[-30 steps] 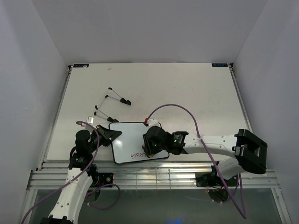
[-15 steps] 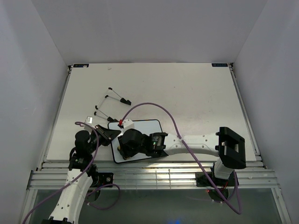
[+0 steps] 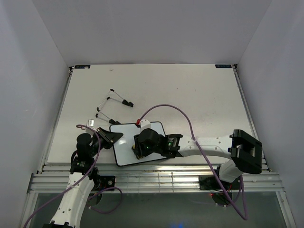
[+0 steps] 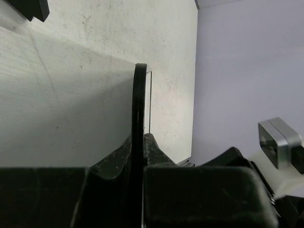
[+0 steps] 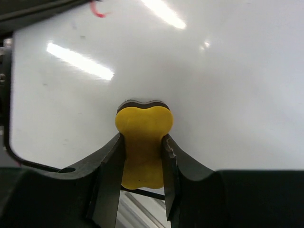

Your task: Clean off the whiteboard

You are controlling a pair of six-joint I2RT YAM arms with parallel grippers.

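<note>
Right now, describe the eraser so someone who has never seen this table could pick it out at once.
On the pale table, find the white whiteboard at the near edge, left of centre. Held against it, between the fingers of the right gripper, is the eraser: small, yellow, peanut-shaped with a dark underside, the only yellow thing there.

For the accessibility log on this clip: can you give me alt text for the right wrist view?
The right pincer grips a yellow peanut-shaped eraser, its dark end against the whiteboard. The board looks almost wholly white under glare, with one small red stroke near the view's top left.
</note>
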